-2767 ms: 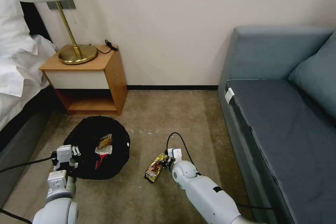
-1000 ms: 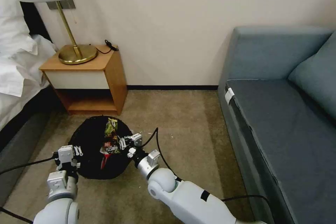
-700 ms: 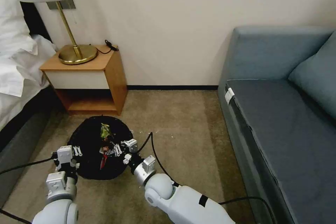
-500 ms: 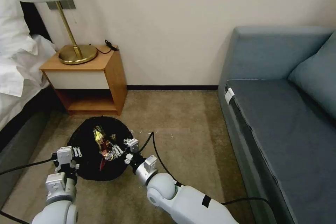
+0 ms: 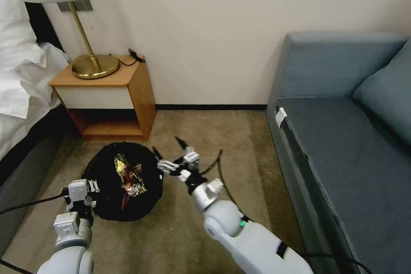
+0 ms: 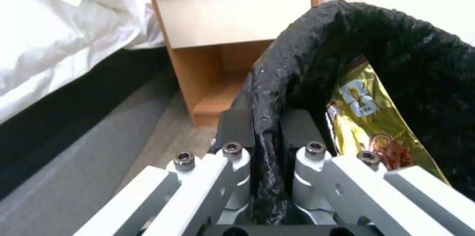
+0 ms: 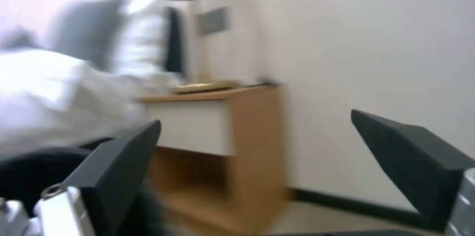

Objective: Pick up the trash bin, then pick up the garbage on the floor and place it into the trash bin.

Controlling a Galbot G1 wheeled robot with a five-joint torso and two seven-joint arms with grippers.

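The black trash bin (image 5: 107,197) is held up off the beige carpet floor (image 5: 239,137) in front of the nightstand. Inside it lies garbage: a gold-brown snack wrapper (image 5: 127,174) on top of a red-and-white piece (image 5: 125,198). My left gripper (image 5: 87,190) is at the bin's near left rim. In the left wrist view this gripper (image 6: 265,132) is shut on the bin's black liner rim (image 6: 346,24), with the gold wrapper (image 6: 371,117) just inside. My right gripper (image 5: 168,147) hovers just right of the bin, open and holding nothing. Its dark fingers (image 7: 118,161) stand wide apart.
A wooden nightstand (image 5: 112,94) with a brass lamp (image 5: 92,62) stands behind the bin. The bed (image 5: 21,90) is at the left. A blue-grey sofa (image 5: 342,137) fills the right side. Bare carpet lies between bin and sofa.
The right gripper carried the gold wrapper from the floor over the bin, let it go inside, then swung up and right, out of the bin. The left gripper kept its hold.
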